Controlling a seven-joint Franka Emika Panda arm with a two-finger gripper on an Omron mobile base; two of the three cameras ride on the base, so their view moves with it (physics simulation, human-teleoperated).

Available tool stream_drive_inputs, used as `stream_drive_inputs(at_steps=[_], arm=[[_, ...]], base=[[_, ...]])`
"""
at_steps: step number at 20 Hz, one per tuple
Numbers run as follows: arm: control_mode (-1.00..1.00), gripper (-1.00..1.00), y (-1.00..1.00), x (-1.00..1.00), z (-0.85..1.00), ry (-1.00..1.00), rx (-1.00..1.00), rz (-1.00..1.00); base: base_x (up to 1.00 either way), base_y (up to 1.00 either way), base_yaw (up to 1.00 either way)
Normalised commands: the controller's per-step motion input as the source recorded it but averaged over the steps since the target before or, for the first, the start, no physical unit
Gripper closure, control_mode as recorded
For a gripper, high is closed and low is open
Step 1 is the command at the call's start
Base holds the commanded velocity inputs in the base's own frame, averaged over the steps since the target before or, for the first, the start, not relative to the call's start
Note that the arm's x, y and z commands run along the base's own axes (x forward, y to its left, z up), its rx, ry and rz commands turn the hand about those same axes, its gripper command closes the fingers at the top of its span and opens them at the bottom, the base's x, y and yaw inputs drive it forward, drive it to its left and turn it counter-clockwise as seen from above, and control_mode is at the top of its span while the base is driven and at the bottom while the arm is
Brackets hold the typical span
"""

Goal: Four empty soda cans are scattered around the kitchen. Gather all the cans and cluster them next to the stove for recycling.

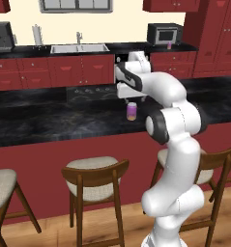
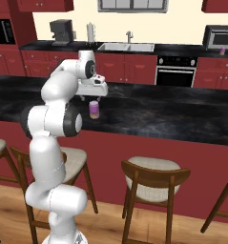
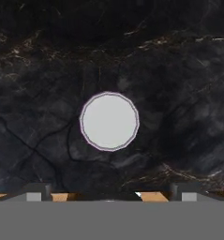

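Note:
A purple soda can [image 1: 132, 111] [image 2: 94, 109] with a silver top stands upright on the black marbled island counter [image 1: 49, 120]. It is just in front of the flat black stove [image 1: 90, 92]. My gripper [image 1: 132, 99] [image 2: 93, 98] hangs directly above it, pointing down, open and holding nothing. From the hand, the can's round silver top [image 3: 109, 121] lies centred ahead of the gripper [image 3: 108, 193], whose fingertips [image 3: 36, 192] stand wide apart. A second small purple can [image 1: 169, 46] [image 2: 222, 50] stands on the back counter beside the microwave [image 1: 164, 34].
Wooden stools [image 1: 95, 178] [image 2: 153, 181] line the island's near side. On the back wall are a sink [image 1: 79, 48] [image 2: 127, 46], a coffee machine [image 2: 61, 32] and a black glass-door oven [image 2: 176, 71]. Dark red cabinets [image 1: 218, 36] rise at the right.

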Motion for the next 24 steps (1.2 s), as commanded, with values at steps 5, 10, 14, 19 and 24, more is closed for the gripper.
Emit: stream_drive_inputs(at_steps=[5,10,14,19,24], arm=[[-1.00,-1.00,0.00,0.36,-0.17,0.01,0.00,0.00],[-1.00,-1.00,0.00,0.33,-0.17,0.02,0.00,0.00],[-1.00,-1.00,0.00,0.28,-0.16,0.01,0.00,0.00],[-1.00,-1.00,0.00,0.12,-0.18,0.00,0.00,0.00],[-1.00,-1.00,0.00,0.00,-0.16,0.00,0.00,0.00]], base=[[0.00,0.00,0.00],[0.00,0.00,0.00],[0.00,0.00,0.00],[0.00,0.00,0.00],[0.00,0.00,0.00]])
